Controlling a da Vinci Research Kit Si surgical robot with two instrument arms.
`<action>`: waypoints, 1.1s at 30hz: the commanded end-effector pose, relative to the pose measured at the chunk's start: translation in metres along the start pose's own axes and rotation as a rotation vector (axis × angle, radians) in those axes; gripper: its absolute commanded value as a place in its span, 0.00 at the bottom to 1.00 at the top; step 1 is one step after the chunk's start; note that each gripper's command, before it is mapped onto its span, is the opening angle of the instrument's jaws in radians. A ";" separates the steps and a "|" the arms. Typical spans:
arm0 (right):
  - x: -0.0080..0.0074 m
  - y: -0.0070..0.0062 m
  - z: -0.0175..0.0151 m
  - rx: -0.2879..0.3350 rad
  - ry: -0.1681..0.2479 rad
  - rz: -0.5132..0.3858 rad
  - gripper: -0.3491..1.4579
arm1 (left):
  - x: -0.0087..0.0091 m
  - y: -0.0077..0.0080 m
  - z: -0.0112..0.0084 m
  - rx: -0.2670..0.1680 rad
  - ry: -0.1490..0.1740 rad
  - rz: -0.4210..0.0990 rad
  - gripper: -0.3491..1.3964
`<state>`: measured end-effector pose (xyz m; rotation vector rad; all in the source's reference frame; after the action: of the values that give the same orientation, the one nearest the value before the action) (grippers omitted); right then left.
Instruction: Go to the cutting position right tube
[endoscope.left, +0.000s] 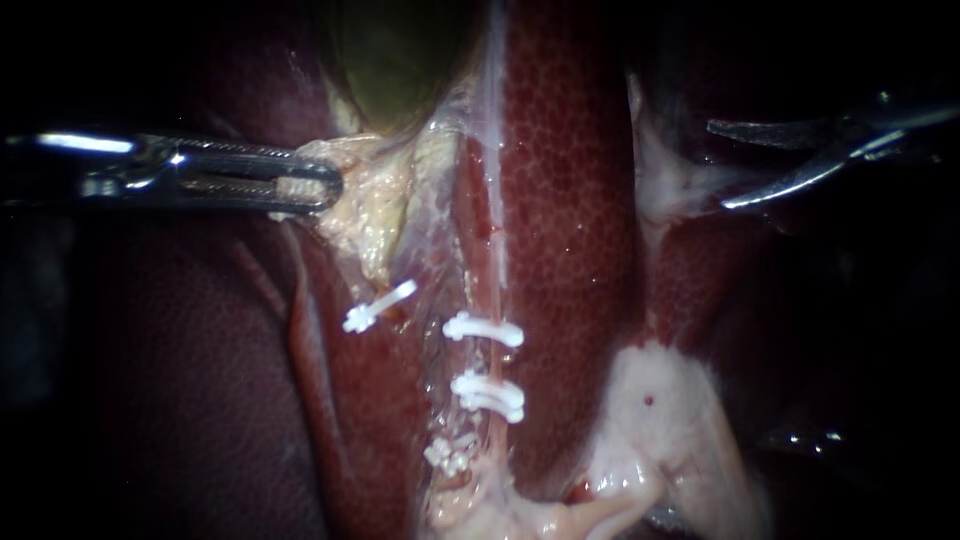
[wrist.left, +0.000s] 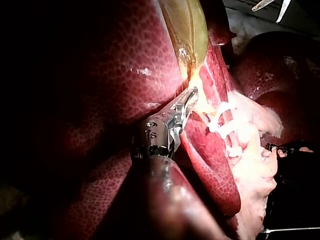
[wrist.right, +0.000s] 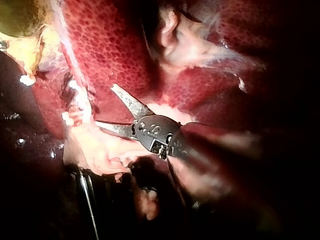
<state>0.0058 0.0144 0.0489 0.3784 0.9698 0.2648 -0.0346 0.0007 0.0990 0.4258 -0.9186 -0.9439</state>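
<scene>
The left instrument (endoscope.left: 322, 187) comes in level from the left, and its jaws are clamped on a flap of pale tissue (endoscope.left: 372, 205) just below the green gallbladder (endoscope.left: 390, 60). The left wrist view shows the same grip: the left instrument's (wrist.left: 189, 99) jaws pinch the yellowish tissue at the narrow end of the gallbladder (wrist.left: 190, 30).

The right tube (endoscope.left: 493, 362) runs as a thin reddish strand down the middle, beside the speckled liver (endoscope.left: 570, 200). It carries three white clips, an upper clip (endoscope.left: 483, 329) and a close lower pair (endoscope.left: 488, 394), with a short bare stretch between them. Another clip (endoscope.left: 378, 306) sits tilted on the left tube, near the pale tissue.

The right instrument (endoscope.left: 716, 165) enters from the upper right. Its two curved blades stand apart with nothing between them, over a whitish patch at the liver's far edge and well apart from the right tube. In the right wrist view its blades (wrist.right: 106, 104) are spread wide and point toward the clipped strands.
</scene>
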 end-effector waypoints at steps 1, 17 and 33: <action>0.0000 0.0000 0.0001 0.001 0.000 -0.001 0.94 | 0.0000 0.0001 -0.0001 -0.001 0.000 -0.001 0.00; -0.0048 -0.0038 0.0052 0.059 -0.065 -0.007 0.93 | 0.0001 0.0005 -0.0003 -0.012 -0.002 0.000 0.00; -0.0094 -0.0061 0.0122 0.141 -0.097 0.065 0.91 | 0.0002 0.0006 -0.0007 -0.013 -0.003 -0.001 0.00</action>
<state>0.0115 0.0025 0.0599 0.5538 0.8814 0.2352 -0.0337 0.0008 0.0993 0.4135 -0.9137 -0.9516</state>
